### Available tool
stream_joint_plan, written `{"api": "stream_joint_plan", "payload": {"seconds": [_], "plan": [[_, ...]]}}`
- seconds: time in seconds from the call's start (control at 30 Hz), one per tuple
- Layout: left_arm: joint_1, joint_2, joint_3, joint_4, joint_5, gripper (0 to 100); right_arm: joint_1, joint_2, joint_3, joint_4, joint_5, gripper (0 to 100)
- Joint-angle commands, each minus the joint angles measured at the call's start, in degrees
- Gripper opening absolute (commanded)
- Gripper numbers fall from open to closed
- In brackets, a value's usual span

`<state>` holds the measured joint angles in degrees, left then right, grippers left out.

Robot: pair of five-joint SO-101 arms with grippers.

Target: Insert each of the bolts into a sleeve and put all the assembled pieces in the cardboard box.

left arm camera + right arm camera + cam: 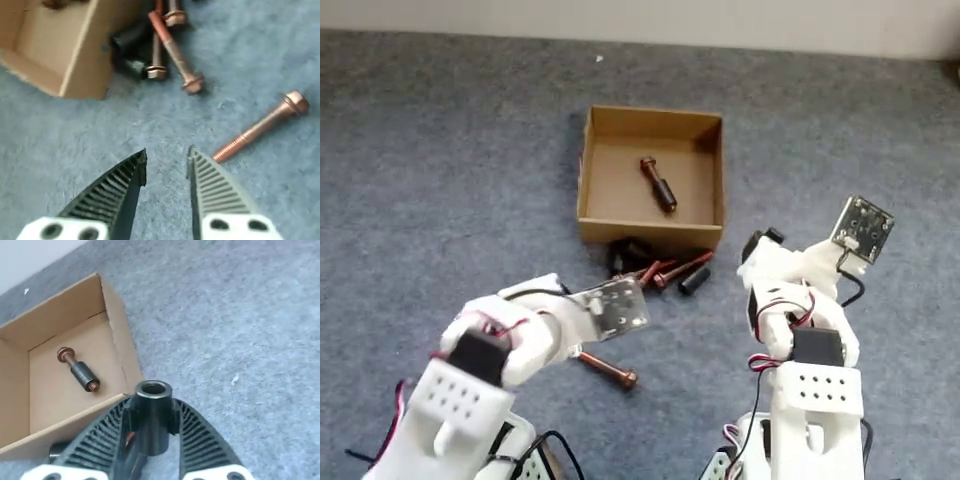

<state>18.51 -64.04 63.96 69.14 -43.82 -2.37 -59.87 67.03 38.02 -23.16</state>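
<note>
Assembly is in hand: right claw (pixel 151 406) pinches a sleeve (pixel 152 420), spread left claw (pixel 167 156) hangs beside the bolt (pixel 260 127) it should grasp next.

the high camera looks down from above. both wrist cameras sit close. all see the brown cardboard box (pixel 650 233).

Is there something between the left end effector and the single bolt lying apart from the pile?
No. In the left wrist view only bare grey carpet separates the left end effector from the single bolt.
</note>
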Motion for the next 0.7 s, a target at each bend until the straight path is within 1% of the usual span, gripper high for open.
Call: {"api": "stream_joint_plan", "payload": {"seconds": [0.0, 0.17, 0.33, 0.5, 0.57, 0.67], "plan": [[4.0, 13.2, -6.7, 0.3, -5.9, 17, 2.5, -0.7, -1.3, -1.8, -0.4, 0.5], [9.7, 27.1, -10.0, -0.1, -10.0, 17, 3.6, -0.7, -1.4, -1.8, -0.4, 0.5], [13.8, 37.6, -12.4, -0.9, -10.1, 17, 3.6, -0.7, -1.4, -1.8, -0.4, 0.5], [13.5, 46.6, -12.7, -10.3, -10.1, 17, 3.6, -0.8, -1.4, -1.8, -0.4, 0.6], [13.7, 49.9, -12.7, -12.6, -10.1, 17, 3.6, -0.8, -1.4, -1.8, -0.3, 0.6], [13.9, 52.7, -13.2, -14.0, -10.1, 13, 3.6, -0.8, -1.4, -1.8, -0.3, 0.6]]}}
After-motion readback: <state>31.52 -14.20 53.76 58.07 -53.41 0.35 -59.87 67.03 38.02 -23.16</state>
